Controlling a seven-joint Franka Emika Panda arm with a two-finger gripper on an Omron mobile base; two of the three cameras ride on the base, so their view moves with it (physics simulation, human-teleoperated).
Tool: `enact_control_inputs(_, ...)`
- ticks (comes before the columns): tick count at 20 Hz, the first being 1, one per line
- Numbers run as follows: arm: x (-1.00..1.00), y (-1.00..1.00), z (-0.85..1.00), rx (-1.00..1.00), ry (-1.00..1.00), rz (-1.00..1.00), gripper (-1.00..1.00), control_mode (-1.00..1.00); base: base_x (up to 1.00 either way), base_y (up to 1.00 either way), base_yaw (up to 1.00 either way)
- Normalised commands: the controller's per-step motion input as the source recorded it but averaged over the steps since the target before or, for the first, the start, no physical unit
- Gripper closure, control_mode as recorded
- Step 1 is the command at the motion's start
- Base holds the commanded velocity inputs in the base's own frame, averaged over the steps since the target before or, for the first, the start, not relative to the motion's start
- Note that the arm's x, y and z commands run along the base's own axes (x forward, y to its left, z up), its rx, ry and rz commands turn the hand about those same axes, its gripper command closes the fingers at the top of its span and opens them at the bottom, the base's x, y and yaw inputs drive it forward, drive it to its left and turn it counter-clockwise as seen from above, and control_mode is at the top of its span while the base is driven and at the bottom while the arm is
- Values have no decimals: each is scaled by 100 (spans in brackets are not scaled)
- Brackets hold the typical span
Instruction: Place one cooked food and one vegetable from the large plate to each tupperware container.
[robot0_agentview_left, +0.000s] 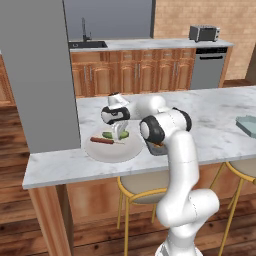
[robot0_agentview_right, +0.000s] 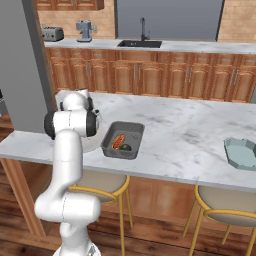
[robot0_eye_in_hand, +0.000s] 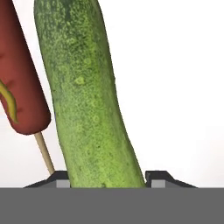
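Wood cabinets (robot0_agentview_left: 135, 75), perhaps brick wall (robot0_agentview_left: 200, 15)

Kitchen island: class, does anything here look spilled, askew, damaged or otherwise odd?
Nothing stands out. The cucumber and corn dog lie on the large plate, the dark grey container holds two foods neatly, and the pale blue container sits flat on the counter.

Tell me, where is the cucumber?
The cucumber lies on the plate at the counter's left end, beside the corn dog, with the pincer closed around it.
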Motion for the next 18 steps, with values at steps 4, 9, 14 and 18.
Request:
enact_control_inputs(4,-6,0,43,0,-4,0,100,-100,0,0,0)
enact_control_inputs(9,-47,-4,54,0,-4,-11,100,-100,0,0,0)
enact_control_inputs(14,-99,-41,66,5,-7,-27,100,-100,0,0,0)
enact_control_inputs(18,-100,-47,69,11,-9,-35,100,-100,0,0,0)
